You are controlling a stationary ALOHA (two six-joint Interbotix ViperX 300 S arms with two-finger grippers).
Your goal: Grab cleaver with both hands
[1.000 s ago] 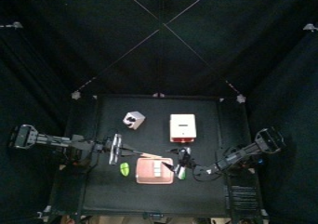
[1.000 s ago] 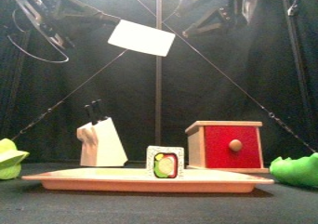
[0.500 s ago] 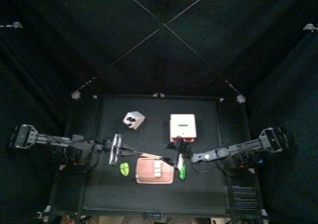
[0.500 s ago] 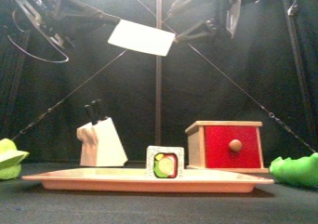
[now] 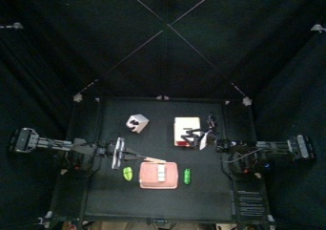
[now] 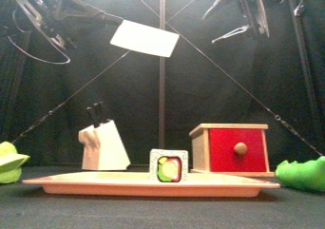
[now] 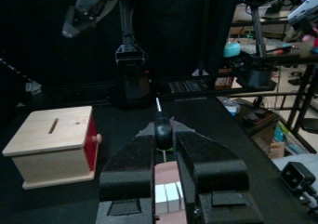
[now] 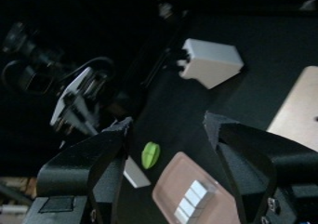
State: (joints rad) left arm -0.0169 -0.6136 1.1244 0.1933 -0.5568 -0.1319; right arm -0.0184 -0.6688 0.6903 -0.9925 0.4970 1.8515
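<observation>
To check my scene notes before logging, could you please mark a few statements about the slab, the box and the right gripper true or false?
1. The right gripper is open. True.
2. The right gripper holds the pinkish-red slab. False: it holds nothing and, seen from above, is over the red-fronted wooden box.
3. A green piece lies on either side of the slab. True.
4. From the front, the knife block stands right of the box. False: it stands left of it.
</observation>
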